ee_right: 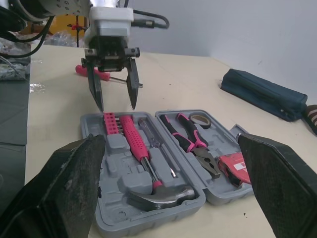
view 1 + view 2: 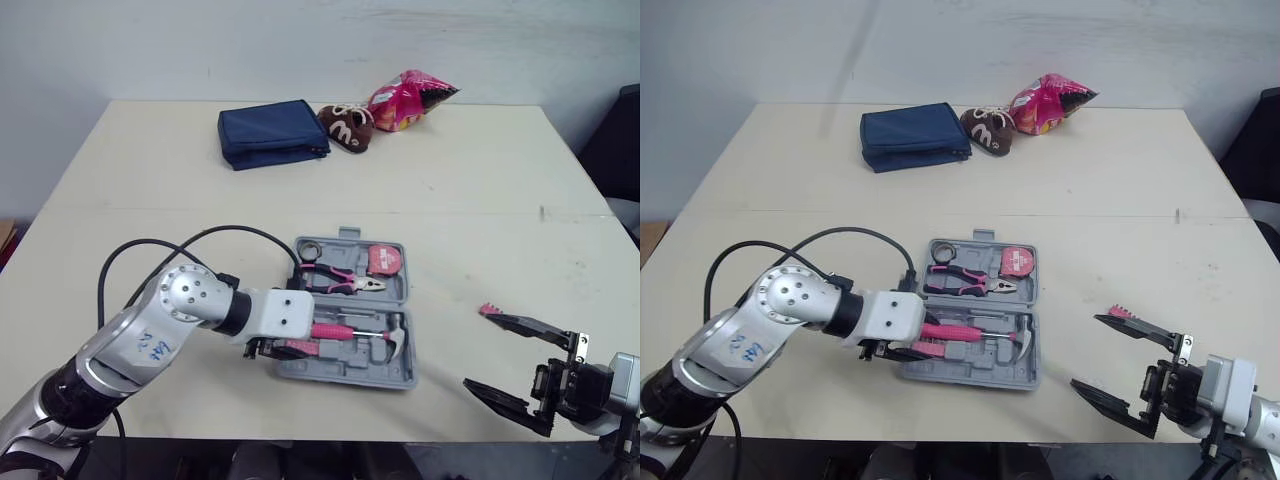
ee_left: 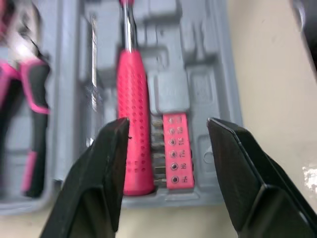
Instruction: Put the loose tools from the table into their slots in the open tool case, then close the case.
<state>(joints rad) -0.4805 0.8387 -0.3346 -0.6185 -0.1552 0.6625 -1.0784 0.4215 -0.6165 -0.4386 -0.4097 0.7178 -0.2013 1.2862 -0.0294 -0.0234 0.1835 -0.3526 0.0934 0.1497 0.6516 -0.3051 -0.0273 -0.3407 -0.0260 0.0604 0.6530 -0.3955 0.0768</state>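
The left gripper (image 1: 117, 105), fingers spread and empty, hangs over the lower-left end of the open case (image 2: 345, 378) at frame centre, above the bits (image 1: 111, 123) and hammer (image 1: 133, 136). Dropping lower could snag either. A screwdriver (image 1: 84, 69) lies loose just behind it, and I judge the arm could sweep it away. The right gripper (image 2: 478, 346) is wide and empty, lower right. The table (image 2: 480, 190) is cream, with a pouch (image 2: 272, 133) and snack bag (image 2: 408, 100) at the top below a pale wall (image 2: 300, 40).

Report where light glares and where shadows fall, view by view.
Left eye view: even, soft light; the blue pouch throws only a faint shadow on the table. Right wrist view: the hammer head gleams in the tool case. Left wrist view: a small bright patch lies on the table beside the case.
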